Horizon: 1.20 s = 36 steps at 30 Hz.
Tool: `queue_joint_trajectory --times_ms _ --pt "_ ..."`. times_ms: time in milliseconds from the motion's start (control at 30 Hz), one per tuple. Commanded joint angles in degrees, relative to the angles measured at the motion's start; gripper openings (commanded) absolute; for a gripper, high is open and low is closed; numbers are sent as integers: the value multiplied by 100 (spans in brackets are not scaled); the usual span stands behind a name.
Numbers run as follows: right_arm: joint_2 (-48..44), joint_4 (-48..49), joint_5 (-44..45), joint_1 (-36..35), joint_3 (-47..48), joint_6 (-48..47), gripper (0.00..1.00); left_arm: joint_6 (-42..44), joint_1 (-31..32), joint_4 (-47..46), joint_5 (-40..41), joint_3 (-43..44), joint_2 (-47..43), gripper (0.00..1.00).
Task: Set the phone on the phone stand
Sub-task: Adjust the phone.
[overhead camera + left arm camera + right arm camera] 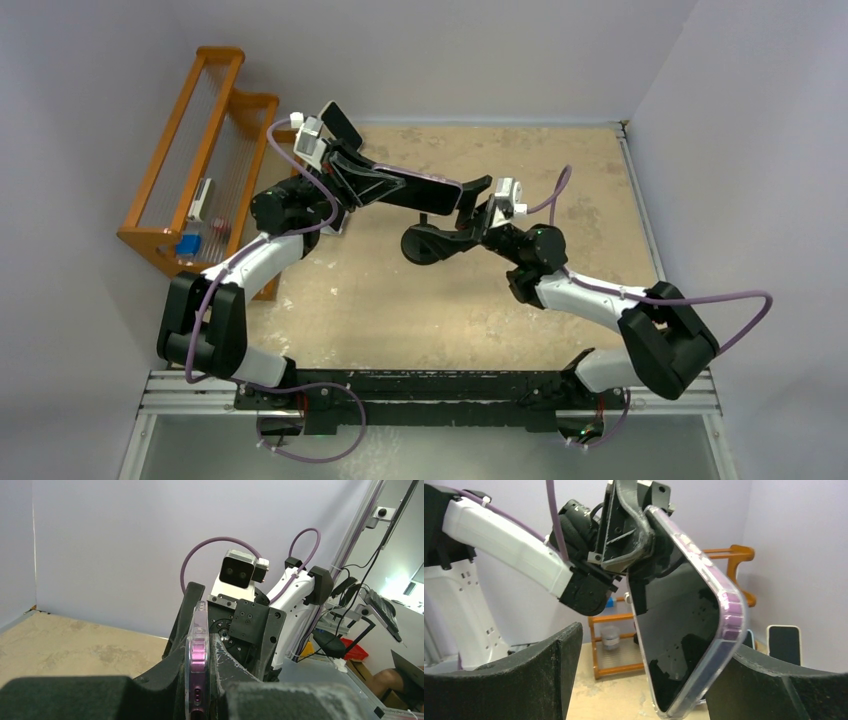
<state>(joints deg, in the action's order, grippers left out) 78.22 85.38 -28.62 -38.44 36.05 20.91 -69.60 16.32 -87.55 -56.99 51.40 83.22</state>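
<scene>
Pinches phone [420, 190] in mid-air above desk [450, 310] with left end effector [372, 187]. Spreads right end effector [644, 680] around its free end, not gripping. Likely handles stiff, light, slick in its clear case, glass fragile. Suggests clamping across flat faces, gently.

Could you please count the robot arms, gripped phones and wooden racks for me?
White-and-black robot arms: 2 (left arm, right arm)
Black phone in clear purple-trimmed case, gripped: 1
Orange wooden rack: 1
Total: 4
</scene>
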Motion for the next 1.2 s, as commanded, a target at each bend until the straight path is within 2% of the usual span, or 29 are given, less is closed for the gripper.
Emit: queue_joint_trajectory --times_ms 0,167,400,567,667,733,833,900,933,967,1000,1033,1100,1167 --pt "1 374 -513 14 224 183 81 -159 47 -1312 254 56 -227 0" --pt "-15 207 -486 26 296 152 69 -151 47 -1317 248 47 -228 0" --pt "-167 264 -249 136 166 132 66 -163 47 -1315 205 24 -188 0" --pt "-244 9 -218 220 279 147 44 -175 47 -1313 187 3 -158 0" --pt "-217 -250 -209 221 434 135 42 -176 47 -1314 184 8 -135 0" --pt "-175 -353 -272 231 519 134 30 -180 56 -1313 173 18 -112 0" --pt "-74 -539 -340 222 675 164 0 -185 60 -1311 129 20 -56 0" --pt "-27 -655 -309 231 768 203 0 -128 72 -1308 -24 42 -31 0" --pt "-38 -633 -248 222 746 218 0 -102 66 -1308 -118 51 1 5" --pt "-86 -590 -165 230 688 243 0 -98 46 -1301 -173 40 46 22" --pt "-158 -609 -66 238 629 243 0 -97 16 -1306 -274 25 109 52" --pt "-263 -721 -26 265 581 191 0 -63 -18 -1295 -427 32 178 63" --pt "-535 -1083 -79 423 463 47 0 170 -99 -1131 -887 80 342 76" --pt "-852 -1562 -260 651 344 -141 0 640 -155 -853 -1425 31 442 82"
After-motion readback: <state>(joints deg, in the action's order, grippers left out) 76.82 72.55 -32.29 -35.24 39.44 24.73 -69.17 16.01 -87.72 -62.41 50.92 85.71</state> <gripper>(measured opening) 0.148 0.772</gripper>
